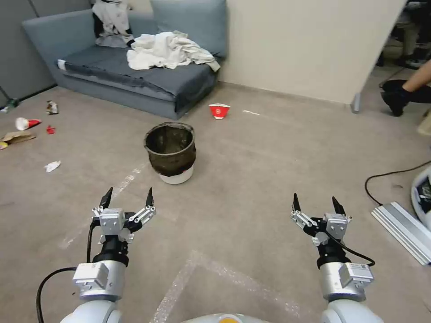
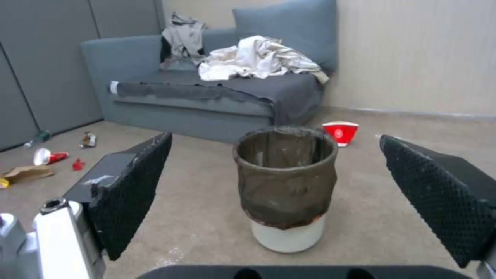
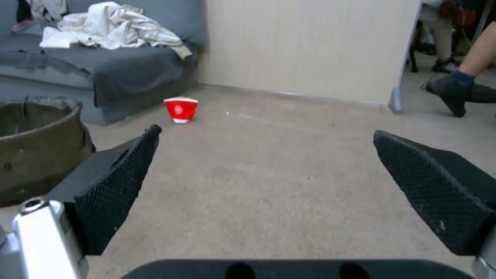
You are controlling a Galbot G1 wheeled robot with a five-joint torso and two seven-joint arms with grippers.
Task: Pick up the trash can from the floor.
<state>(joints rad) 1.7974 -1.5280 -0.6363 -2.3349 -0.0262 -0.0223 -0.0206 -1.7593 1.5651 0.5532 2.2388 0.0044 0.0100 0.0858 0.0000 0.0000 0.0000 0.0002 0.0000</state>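
The trash can (image 1: 170, 153) stands upright on the floor (image 1: 251, 179), ahead of the robot and a little to its left, in front of the grey sofa (image 1: 134, 76). It is a small round white bin lined with a dark brown-black translucent bag (image 2: 286, 182) that is folded over the rim and hangs far down the outside, leaving only a white band bare at the base. From the head view the inside looks dark, and no contents can be made out in it. Behind the can, closer to the wall (image 1: 305, 45), a small red-and-white paper bowl (image 1: 219, 110) sits on the carpet; what it holds cannot be told. The left gripper (image 1: 128, 197) hovers above the floor on the near side of the can, apart from it, with its two black fingers spread wide and nothing between them; in the left wrist view the can stands centred in the gap between the textured pads (image 2: 129, 193). The right gripper (image 1: 316, 204) hangs well off to the right of the can over bare carpet, its fingers likewise spread and empty. A pile of pale cloth (image 1: 168, 50) lies on the sofa seat, and scraps of litter (image 1: 27, 123) are scattered on the carpet far to the left.
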